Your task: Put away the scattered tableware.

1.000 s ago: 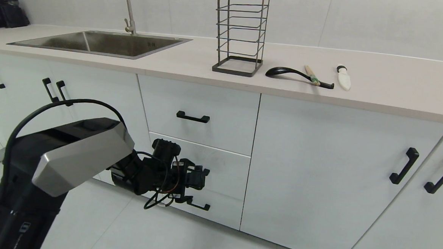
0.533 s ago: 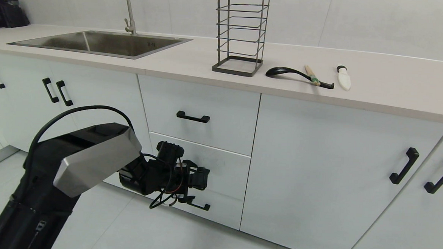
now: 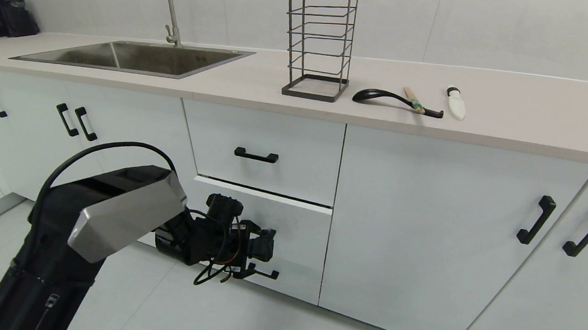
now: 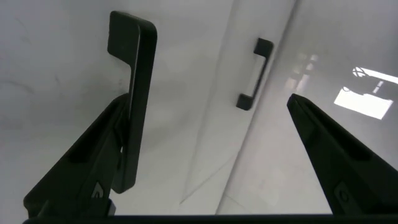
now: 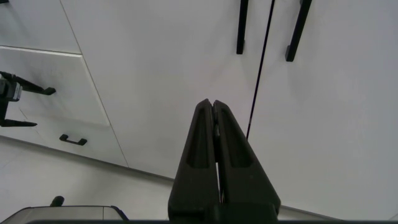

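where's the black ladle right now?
Head view: the black ladle lies on the countertop, just right of the wire rack, its handle end by the chopsticks.

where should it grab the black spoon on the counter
I'd take the black spoon by the bare stretch of handle between its bowl and where the chopsticks cross it. Come straight down from above: it lies flat on the counter, so only the thin handle's sides offer a pinch.
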Motion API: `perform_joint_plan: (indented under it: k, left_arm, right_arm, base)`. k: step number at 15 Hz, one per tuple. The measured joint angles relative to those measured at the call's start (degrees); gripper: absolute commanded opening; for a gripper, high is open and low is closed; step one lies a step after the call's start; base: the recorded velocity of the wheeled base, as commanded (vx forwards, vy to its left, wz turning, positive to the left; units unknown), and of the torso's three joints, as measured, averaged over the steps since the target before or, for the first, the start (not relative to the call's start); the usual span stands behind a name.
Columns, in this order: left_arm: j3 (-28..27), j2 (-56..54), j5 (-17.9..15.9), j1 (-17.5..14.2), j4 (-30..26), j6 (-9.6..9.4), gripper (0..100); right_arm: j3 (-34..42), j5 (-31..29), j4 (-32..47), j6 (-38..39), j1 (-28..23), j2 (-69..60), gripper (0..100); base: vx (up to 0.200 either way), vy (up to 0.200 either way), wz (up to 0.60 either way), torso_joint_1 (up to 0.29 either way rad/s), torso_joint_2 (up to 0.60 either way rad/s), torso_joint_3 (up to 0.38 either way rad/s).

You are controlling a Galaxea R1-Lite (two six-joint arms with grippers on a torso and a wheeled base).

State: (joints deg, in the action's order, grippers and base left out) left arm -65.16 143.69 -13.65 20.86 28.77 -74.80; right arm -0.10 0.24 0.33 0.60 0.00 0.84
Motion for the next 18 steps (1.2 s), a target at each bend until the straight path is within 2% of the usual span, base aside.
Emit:
perform_joint_plan:
  k: [7,11,12,14,15,17,18]
  left_arm:
    - [6.2,-4.9,0.0,-0.1,0.2,-0.13,100]
    - [18.6,-18.1,-0.1,0.5,0.5,0.84,100]
    - [20.8,-22.1,-0.1,0.9,0.4,1.74,100]
    - [23.1,-29.7,-0.4,1.6,0.1,5.72,100]
    - [22.3,-32.8,-1.2,1.9,-0.2,7.58,100]
    - [18.6,-35.4,-4.6,1.7,-2.0,9.06,100]
    - [17.2,-35.8,-5.7,1.2,-2.8,9.14,100]
  right_arm:
    - [0.0,0.0,0.0,0.0,0.0,0.0,0]
    - [0.0,0.0,0.0,0.0,0.0,0.0,0]
    - [0.0,0.0,0.0,0.0,0.0,0.0,0]
    - [0.0,0.0,0.0,0.0,0.0,0.0,0]
    - [0.0,0.0,0.0,0.0,0.0,0.0,0]
    - [0.0,0.0,0.0,0.0,0.0,0.0,0]
    - [0.0,0.0,0.0,0.0,0.0,0.0,0]
  base:
    - [0.000,0.000,0.00,0.000,0.00,0.000]
    - [0.000,0.000,0.00,0.000,0.00,0.000]
    - [0.000,0.000,0.00,0.000,0.00,0.000]
    - [0.000,0.000,0.00,0.000,0.00,0.000]
    - [0.000,0.000,0.00,0.000,0.00,0.000]
    - [0.000,0.000,0.00,0.000,0.00,0.000]
    - [0.000,0.000,0.00,0.000,0.00,0.000]
